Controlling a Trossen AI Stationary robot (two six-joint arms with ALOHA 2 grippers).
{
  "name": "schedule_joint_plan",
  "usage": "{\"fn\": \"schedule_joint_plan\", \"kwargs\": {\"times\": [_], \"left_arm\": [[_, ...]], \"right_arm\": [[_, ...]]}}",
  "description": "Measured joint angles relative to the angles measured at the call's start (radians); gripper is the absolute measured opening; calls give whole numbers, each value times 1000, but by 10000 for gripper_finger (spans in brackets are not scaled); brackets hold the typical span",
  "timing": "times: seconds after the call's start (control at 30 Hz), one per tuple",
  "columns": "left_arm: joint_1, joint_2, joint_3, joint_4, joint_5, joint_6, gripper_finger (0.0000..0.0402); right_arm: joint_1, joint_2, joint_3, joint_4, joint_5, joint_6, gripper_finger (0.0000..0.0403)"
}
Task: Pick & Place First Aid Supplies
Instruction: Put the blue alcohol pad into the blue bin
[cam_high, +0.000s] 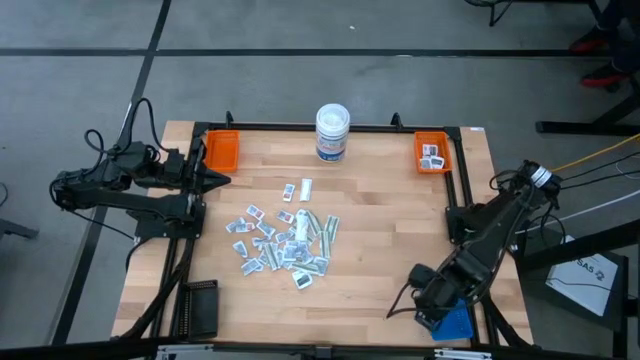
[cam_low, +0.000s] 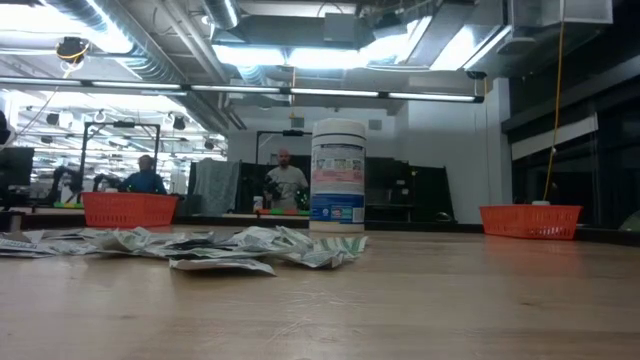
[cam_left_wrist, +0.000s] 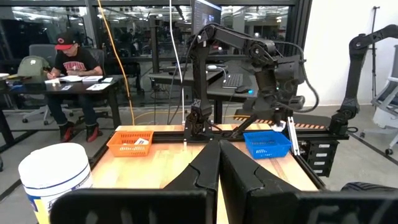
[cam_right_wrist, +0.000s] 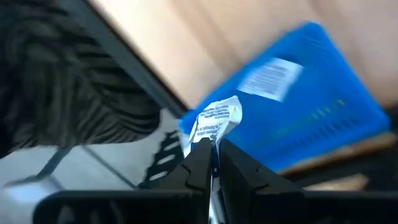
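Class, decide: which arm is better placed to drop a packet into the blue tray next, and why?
The right. Its hand is shut on a packet beside the blue tray; the left hand waits shut near the orange tray.

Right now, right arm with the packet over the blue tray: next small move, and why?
Probably open the right claw and drop. It is shut on a white printed packet, and the blue tray, already holding one packet, lies just beyond it at the table's near right corner. If the release looks short, ease forward first. The left claw waits by the left orange tray.
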Motion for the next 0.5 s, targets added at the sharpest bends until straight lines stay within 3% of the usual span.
{"fn": "schedule_joint_plan", "kwargs": {"times": [0.17, 0.5], "left_arm": [[0, 0, 0, 0, 0, 0, 4], [0, 0, 0, 0, 0, 0, 4]], "right_arm": [[15, -1, -1, -133, -9, 67, 31], [26, -2, -82, -133, -109, 124, 31]]}}
